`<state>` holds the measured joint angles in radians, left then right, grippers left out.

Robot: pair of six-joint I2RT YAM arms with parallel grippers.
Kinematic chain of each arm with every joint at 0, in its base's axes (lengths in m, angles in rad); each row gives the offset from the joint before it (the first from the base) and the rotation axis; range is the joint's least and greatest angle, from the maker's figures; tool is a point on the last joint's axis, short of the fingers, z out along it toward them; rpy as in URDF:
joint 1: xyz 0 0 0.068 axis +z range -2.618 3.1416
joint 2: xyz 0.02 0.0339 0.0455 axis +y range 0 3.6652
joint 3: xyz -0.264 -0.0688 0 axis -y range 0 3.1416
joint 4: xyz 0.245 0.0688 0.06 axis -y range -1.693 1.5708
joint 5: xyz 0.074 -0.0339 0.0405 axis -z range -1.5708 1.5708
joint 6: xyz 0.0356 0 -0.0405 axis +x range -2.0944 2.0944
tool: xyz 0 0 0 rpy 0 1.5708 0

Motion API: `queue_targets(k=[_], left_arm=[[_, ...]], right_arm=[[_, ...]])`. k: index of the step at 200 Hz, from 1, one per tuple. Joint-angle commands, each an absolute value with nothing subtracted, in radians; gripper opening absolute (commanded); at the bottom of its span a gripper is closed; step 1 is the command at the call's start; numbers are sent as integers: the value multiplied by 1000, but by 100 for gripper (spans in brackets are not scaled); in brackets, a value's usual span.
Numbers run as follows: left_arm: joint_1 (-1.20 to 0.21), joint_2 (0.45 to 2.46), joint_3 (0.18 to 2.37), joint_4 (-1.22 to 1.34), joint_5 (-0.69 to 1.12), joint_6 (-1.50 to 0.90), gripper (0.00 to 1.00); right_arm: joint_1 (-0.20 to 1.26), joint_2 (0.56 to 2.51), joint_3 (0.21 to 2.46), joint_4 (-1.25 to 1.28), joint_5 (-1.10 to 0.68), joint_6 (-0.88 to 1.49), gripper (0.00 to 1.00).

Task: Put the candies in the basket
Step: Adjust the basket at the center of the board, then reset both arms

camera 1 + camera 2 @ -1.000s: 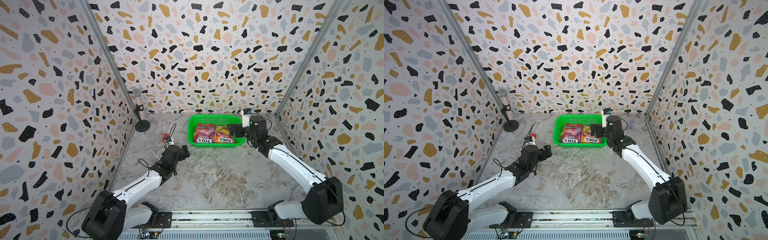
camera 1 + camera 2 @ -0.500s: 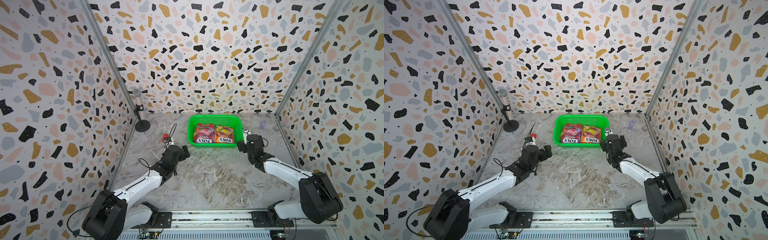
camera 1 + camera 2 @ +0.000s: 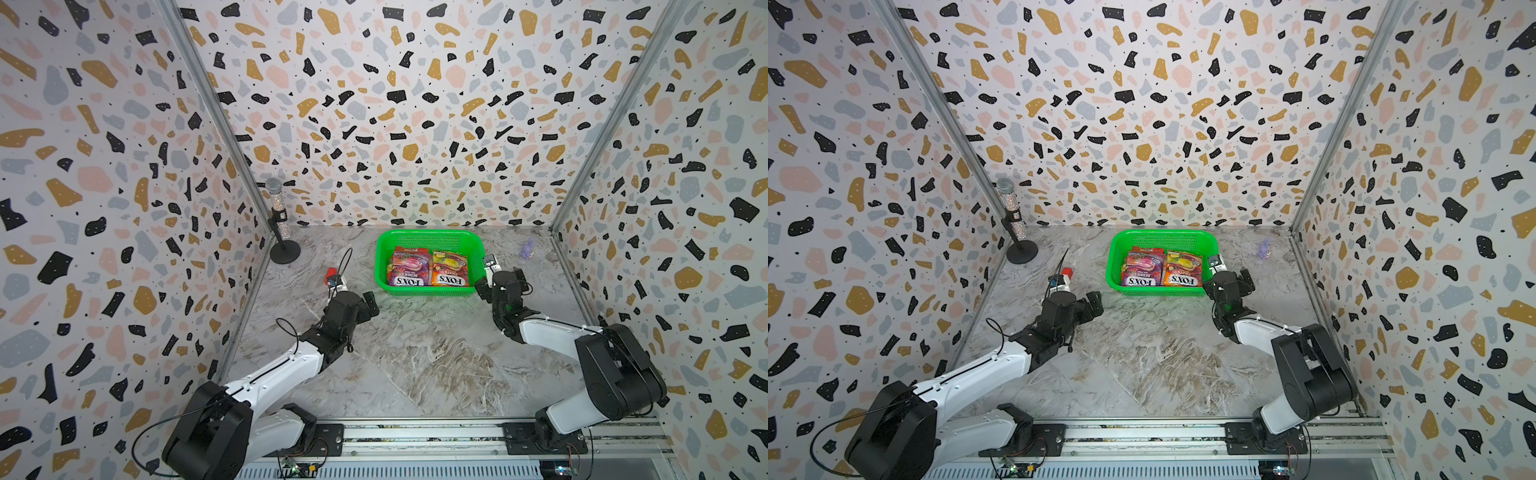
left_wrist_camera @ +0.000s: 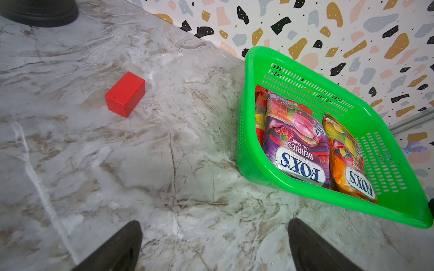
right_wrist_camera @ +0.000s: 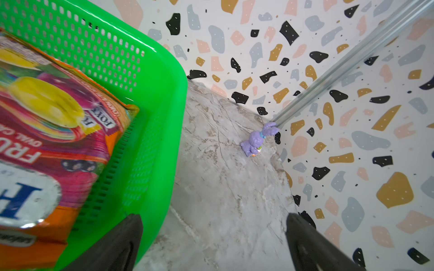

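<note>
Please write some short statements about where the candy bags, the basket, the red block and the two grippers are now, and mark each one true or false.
1. The purple candy bag and the orange candy bag lie inside the green basket. True.
2. The red block lies in the basket. False: the red block sits on the table, apart from the basket.
3. The right gripper holds a candy bag. False: the right gripper is open and empty, beside the basket.
4. The left gripper is open and empty. True.
5. A microphone stands upright on the robot's left side. True.
</note>
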<state>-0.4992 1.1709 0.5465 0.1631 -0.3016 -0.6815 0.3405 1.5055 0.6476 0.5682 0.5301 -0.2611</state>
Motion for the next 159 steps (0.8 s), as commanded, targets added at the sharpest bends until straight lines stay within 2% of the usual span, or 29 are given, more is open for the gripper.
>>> queue_targets(k=[1,26,42,59,84,103,124,142,159], left_arm=[[-501,1154,534,182,-316,-690,100],[-500,1157,536,182,-308,-694,100],[-500,1160,537,183,-306,-696,100],[-500,1166,537,183,-304,-701,100],[-500,1174,540,183,-295,-701,100],[-500,1175,541,183,-293,-701,100],[-500,1167,537,183,-297,-702,100],[-500,1168,538,183,-299,-701,100],[-499,1170,543,182,-306,-689,100]], right_arm=[[273,1430,586,512,475,-189,99],[202,1344,476,575,375,-121,99],[160,1362,372,727,329,-63,97],[148,1324,349,711,241,-65,98],[146,1349,367,709,260,-75,98],[139,1469,291,1006,274,-95,98],[121,1540,249,1138,328,-60,99],[121,1507,308,963,325,-44,100],[120,1524,293,1025,330,-53,100]])
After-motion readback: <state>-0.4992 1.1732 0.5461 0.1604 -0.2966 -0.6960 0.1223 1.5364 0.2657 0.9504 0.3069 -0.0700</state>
